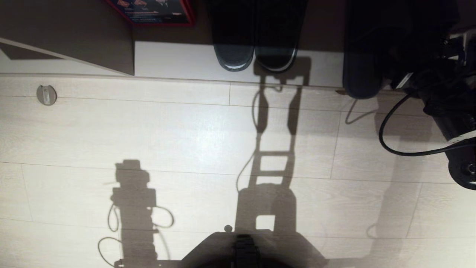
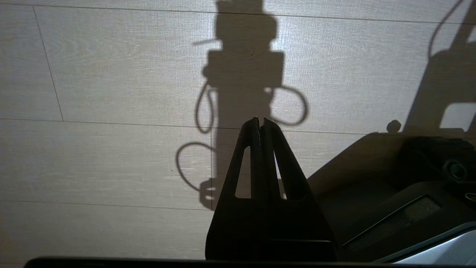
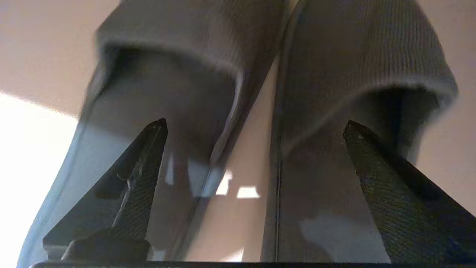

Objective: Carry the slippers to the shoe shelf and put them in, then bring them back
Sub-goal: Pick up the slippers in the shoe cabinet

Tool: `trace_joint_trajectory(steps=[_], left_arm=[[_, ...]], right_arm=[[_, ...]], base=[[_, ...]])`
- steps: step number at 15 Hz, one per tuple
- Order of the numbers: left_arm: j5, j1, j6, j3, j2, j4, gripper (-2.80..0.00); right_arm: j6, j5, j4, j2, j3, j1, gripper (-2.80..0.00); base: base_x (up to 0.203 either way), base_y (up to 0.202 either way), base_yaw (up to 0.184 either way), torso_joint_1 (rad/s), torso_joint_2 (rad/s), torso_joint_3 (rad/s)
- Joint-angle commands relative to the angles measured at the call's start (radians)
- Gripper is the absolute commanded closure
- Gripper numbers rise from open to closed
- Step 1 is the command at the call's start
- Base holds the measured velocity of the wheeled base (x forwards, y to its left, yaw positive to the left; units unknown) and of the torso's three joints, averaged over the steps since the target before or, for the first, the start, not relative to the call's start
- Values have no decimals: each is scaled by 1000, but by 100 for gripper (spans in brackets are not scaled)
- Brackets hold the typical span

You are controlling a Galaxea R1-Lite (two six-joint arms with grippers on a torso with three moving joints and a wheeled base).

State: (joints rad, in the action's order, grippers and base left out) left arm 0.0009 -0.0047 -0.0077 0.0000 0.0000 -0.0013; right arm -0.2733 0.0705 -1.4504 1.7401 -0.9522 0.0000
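You look down on a pale wood-grain plank floor [image 1: 178,134] lit brightly from behind, so long hard shadows fall across it. A small round metal floor fitting [image 1: 46,95] sits near a white ledge [image 1: 178,59]. Above the ledge lies a red-framed printed board [image 1: 156,13] in dim shade.

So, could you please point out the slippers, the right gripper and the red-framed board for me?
slippers [image 3: 316,149]: right wrist view, footbed of one slipper.
right gripper [image 3: 254,126]: right wrist view, midway between its open fingertips.
red-framed board [image 1: 156,13]: head view, its printed face.
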Motion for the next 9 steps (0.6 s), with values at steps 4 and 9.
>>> trace_joint_trajectory(steps=[4, 9], left_arm=[[1, 0, -2, 2, 0, 0, 0], [-1, 0, 0, 2, 0, 0, 0]], right_arm=[[43, -6, -14, 161, -247, 23, -280], [68, -11, -13, 289, -430, 34, -280]], base=[[0, 0, 0, 0, 0, 0], [0, 0, 0, 0, 0, 0]])
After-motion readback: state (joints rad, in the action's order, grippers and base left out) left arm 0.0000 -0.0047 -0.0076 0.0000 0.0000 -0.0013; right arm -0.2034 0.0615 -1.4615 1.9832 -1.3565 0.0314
